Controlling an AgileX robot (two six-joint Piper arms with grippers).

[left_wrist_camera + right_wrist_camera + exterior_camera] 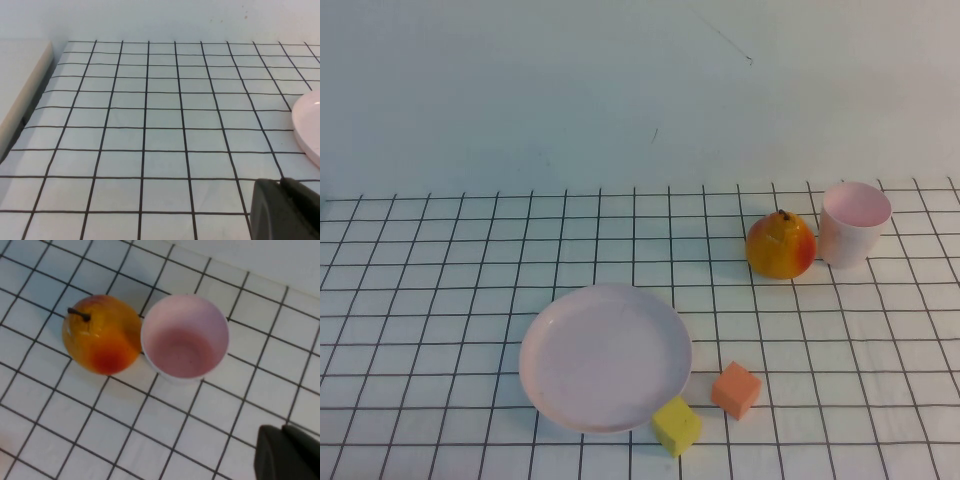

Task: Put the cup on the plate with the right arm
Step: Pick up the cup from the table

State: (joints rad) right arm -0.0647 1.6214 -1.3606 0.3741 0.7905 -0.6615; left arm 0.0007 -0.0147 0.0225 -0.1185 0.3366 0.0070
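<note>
The pale pink cup [854, 222] stands upright at the far right of the table, close beside a pear [780, 245]. The pale pink plate [605, 355] lies empty at front centre. Neither arm shows in the high view. In the right wrist view my right gripper [282, 429] hovers above the table, off to one side of the cup [185, 337], its dark fingers closed together and empty. In the left wrist view my left gripper [280, 182] is shut and empty over bare squares, with the plate's rim [310, 125] at the picture's edge.
The yellow-red pear [102, 334] almost touches the cup. A yellow block [676, 425] sits against the plate's front right rim. An orange block [736, 389] lies just right of it. A pale raised ledge [20, 85] borders the gridded table on the left.
</note>
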